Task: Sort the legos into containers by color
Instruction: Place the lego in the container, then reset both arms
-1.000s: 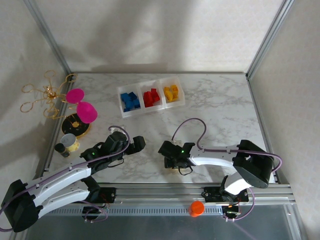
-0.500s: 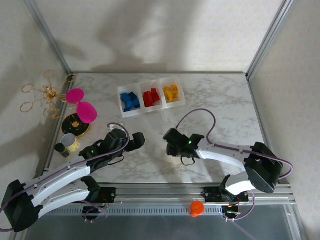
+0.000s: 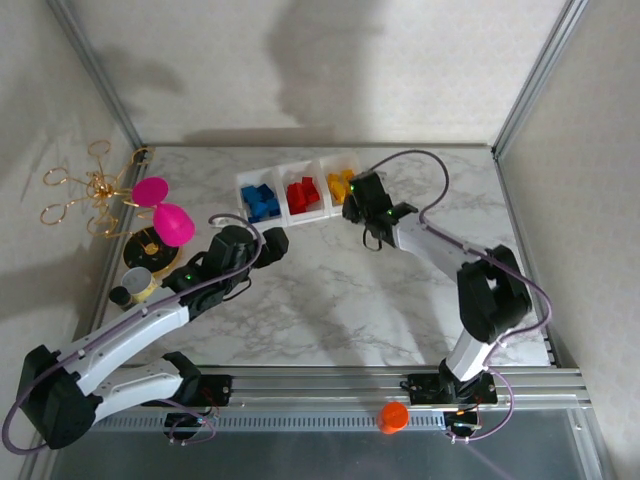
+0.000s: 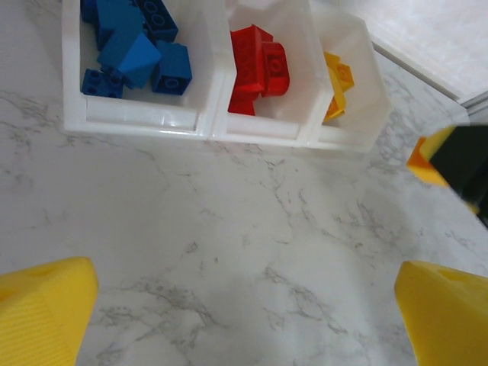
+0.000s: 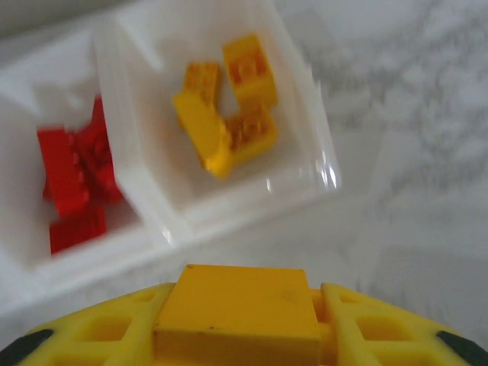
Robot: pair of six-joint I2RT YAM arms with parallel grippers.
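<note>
The white three-compartment tray (image 3: pixel 300 212) stands at the back of the table with blue legos (image 3: pixel 261 201), red legos (image 3: pixel 302 194) and yellow legos (image 3: pixel 340 185) sorted one colour to a compartment. My right gripper (image 3: pixel 357 197) hovers at the near right corner of the yellow compartment. In the right wrist view it (image 5: pixel 240 329) is shut on a yellow lego (image 5: pixel 236 293), just short of the compartment holding several yellow legos (image 5: pixel 229 107). My left gripper (image 3: pixel 272 243) is open with nothing in it (image 4: pixel 244 320), over bare marble in front of the tray (image 4: pixel 137 122).
Two magenta discs (image 3: pixel 162 208) on a gold wire stand (image 3: pixel 90 190) and a small grey-and-yellow cup (image 3: pixel 138 283) sit at the table's left edge. Metal frame posts rise at both back corners. An orange knob (image 3: pixel 393 417) sits on the front rail.
My right arm has swung from the front middle of the table up to the tray's yellow compartment, carrying the yellow lego. The left arm has shifted slightly toward the tray.
</note>
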